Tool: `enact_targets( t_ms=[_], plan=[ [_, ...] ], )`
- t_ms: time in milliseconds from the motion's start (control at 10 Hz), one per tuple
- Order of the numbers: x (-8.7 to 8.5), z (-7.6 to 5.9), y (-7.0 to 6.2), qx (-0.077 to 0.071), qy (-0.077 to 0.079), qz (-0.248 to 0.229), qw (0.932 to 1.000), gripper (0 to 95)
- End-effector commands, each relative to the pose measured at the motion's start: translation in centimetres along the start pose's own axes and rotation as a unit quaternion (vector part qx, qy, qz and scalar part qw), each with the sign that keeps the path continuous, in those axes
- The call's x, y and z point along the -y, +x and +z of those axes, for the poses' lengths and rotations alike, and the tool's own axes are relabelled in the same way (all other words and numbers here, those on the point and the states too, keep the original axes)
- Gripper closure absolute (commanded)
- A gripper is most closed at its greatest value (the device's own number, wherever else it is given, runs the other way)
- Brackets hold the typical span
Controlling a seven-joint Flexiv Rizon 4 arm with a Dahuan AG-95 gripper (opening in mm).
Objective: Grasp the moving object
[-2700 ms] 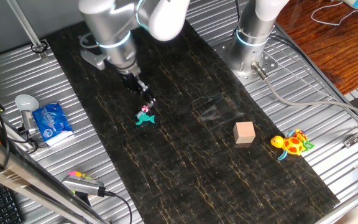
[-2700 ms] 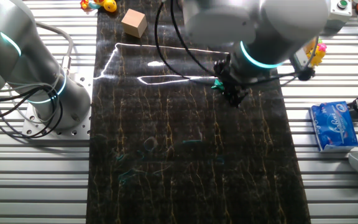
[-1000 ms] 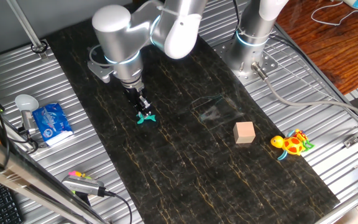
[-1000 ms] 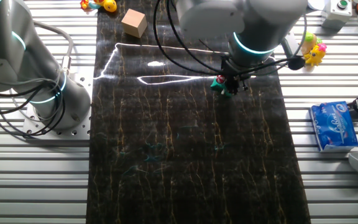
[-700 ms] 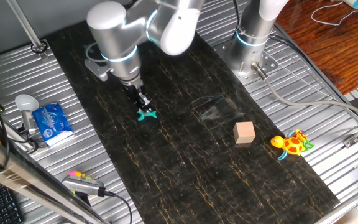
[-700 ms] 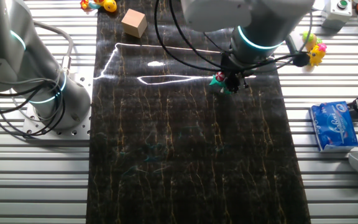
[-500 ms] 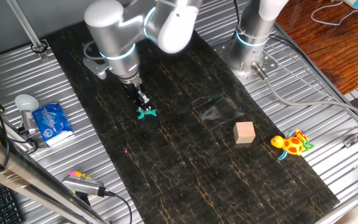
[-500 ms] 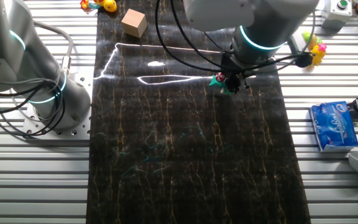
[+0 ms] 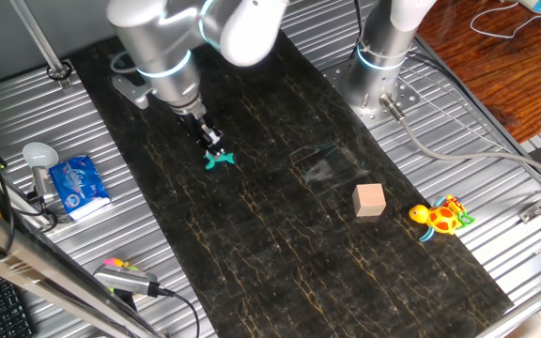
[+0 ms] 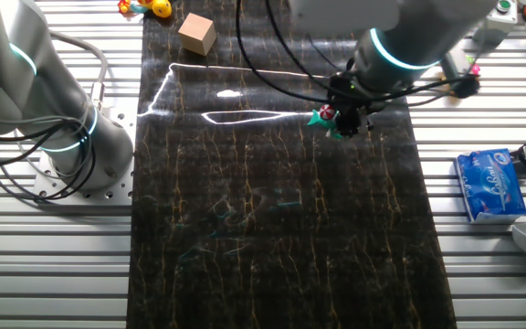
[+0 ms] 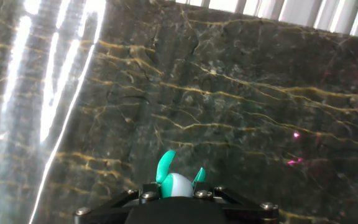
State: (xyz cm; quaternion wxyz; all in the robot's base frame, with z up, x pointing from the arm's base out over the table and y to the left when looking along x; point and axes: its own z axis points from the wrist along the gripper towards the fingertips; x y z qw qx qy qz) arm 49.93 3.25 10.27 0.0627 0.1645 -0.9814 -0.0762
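The moving object (image 9: 220, 161) is a tiny teal-green toy figure with thin fin-like points and a pink-and-white end. It hangs between the fingers of my gripper (image 9: 214, 152), just above the dark marbled mat (image 9: 280, 235). In the other fixed view the toy (image 10: 327, 119) sticks out to the left of the gripper (image 10: 345, 119). In the hand view the toy (image 11: 174, 180) shows teal fins and a whitish body clamped between the jaws of the gripper (image 11: 176, 194), which stand close on either side of it.
A tan wooden cube (image 9: 369, 199) and a yellow-orange turtle toy (image 9: 442, 217) lie at the mat's right end. A blue packet (image 9: 77, 183) and a grey scoop (image 9: 38, 155) lie on the ribbed metal at the left. A second arm's base (image 9: 376, 70) stands at the back.
My gripper shut on the toy. In the last half second the arm has moved up and slightly left, carrying the toy with it.
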Motion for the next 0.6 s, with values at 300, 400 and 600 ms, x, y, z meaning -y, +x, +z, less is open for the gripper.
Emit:
enact_targets(
  t_ms=[300,400,600],
  plan=[
    [-1.09,-1.21,0.84,-0.011,0.011,0.012,0.9998,95.0],
    [-1.16,-1.28,0.84,-0.008,0.009,0.012,0.9998,95.0],
    [-1.35,-1.43,0.94,-0.007,0.009,0.012,0.9999,95.0]
  ],
)
